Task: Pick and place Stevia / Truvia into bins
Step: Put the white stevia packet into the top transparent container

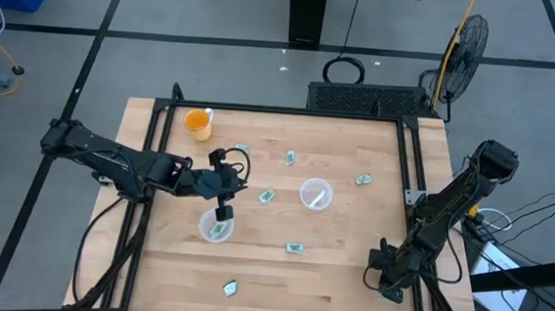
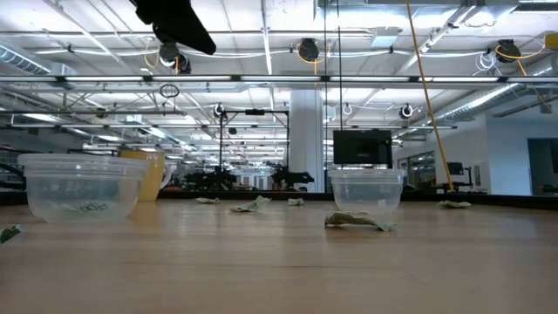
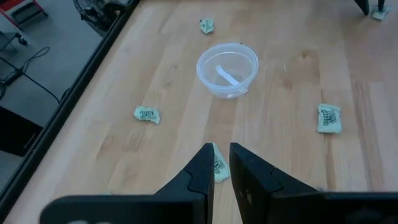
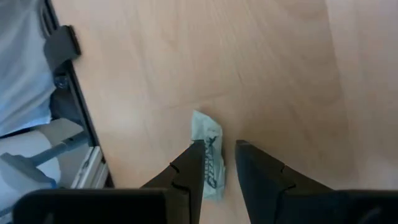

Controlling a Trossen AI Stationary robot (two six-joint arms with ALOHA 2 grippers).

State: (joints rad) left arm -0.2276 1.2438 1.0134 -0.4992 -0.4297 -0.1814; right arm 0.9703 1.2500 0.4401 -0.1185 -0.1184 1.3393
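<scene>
Two clear bins stand on the wooden table: one (image 1: pixel 216 227) with a sachet inside, directly under my left gripper (image 1: pixel 223 211), the other (image 1: pixel 315 194) (image 3: pixel 227 68) holding a white sachet. My left gripper (image 3: pixel 221 152) is raised well above the table, shut on nothing. Several more sachets lie flat around the bins (image 1: pixel 267 195) (image 1: pixel 296 247) (image 1: pixel 362 179) (image 1: pixel 230 287). My right gripper (image 1: pixel 386 283) (image 4: pixel 217 149) is low at the near right corner, narrowly open, with a sachet (image 4: pixel 210 149) showing between its fingers. My left gripper holds nothing between its two fingers, and the pale green sachet that shows in the narrow gap between them lies on the table. My right gripper has a sachet beside its one finger (image 4: pixel 189 163); I cannot tell whether it touches it.
A cup of orange stuff (image 1: pixel 198 121) stands near the far left corner. Black rails (image 1: pixel 413 175) run along the table's sides. The bare wood along the near edge (image 1: pixel 316 300) holds only one sachet. In the low view a crumpled sachet (image 2: pixel 359 221) lies before the right bin (image 2: pixel 366 190).
</scene>
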